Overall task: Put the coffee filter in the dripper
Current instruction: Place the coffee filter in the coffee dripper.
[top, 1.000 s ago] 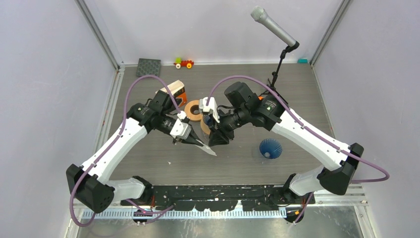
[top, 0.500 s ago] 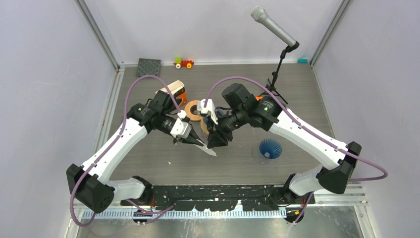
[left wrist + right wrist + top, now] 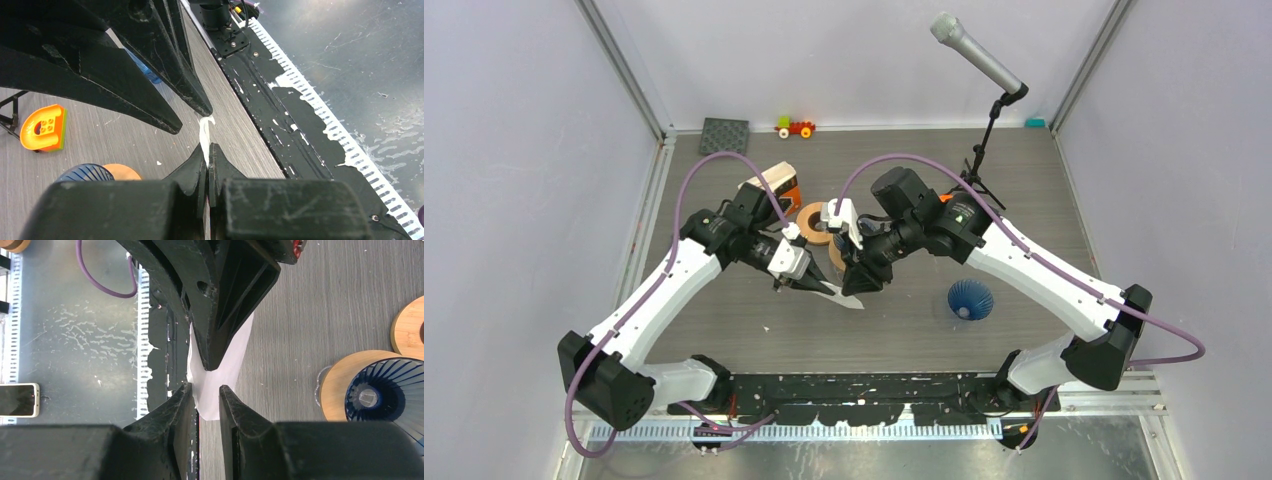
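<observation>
The white paper coffee filter (image 3: 844,300) hangs flat well above the table, pinched along one edge by my left gripper (image 3: 816,288), which is shut on it (image 3: 207,150). My right gripper (image 3: 856,288) faces the left one tip to tip. Its jaws (image 3: 205,390) stand a little apart, straddling the filter's free edge (image 3: 225,370) with a gap still showing. The dripper (image 3: 372,397), a blue ribbed cone on a round wooden base, stands beside the right gripper. It also shows low in the left wrist view (image 3: 82,172).
A second blue ribbed cone (image 3: 970,299) sits to the right. A wooden ring (image 3: 812,222) and an orange-and-wood block (image 3: 779,182) lie behind the grippers. A microphone stand (image 3: 989,100), toy train (image 3: 795,127) and dark plate (image 3: 724,135) stand at the back.
My right gripper has shifted slightly left onto the filter's free edge and its jaws have narrowed a little. The left arm holds still.
</observation>
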Action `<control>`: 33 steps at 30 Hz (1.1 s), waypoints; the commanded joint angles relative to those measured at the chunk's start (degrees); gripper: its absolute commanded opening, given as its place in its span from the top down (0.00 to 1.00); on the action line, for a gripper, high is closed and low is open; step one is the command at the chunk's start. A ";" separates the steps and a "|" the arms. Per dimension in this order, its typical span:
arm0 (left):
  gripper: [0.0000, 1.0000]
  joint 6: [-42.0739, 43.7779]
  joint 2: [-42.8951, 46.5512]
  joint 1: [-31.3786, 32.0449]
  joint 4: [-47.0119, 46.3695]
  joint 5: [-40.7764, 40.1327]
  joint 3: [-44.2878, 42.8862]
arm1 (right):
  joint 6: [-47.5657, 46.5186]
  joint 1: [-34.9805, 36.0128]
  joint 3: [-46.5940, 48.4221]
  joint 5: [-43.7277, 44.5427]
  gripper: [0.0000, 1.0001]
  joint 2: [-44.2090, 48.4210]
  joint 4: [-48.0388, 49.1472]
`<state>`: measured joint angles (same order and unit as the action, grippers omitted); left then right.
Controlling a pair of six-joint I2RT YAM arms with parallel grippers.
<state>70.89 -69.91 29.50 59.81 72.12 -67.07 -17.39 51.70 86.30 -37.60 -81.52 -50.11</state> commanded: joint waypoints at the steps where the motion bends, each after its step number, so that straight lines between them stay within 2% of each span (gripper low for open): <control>1: 1.00 -0.05 1.44 -0.41 -1.01 2.70 0.42 | 0.67 0.42 1.42 0.56 0.70 0.31 2.28; 21: 1.00 0.24 1.38 -0.40 -0.75 3.31 0.70 | 0.29 0.42 2.14 1.17 0.84 0.45 1.84; 33: 1.00 0.21 1.01 -0.40 -1.10 3.60 0.62 | 1.14 0.37 2.47 -0.04 0.80 -0.48 2.25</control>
<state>70.89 -69.82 29.47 59.79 73.30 -66.17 -17.12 51.70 86.37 -36.07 -81.60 -49.80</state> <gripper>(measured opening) 0.008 0.185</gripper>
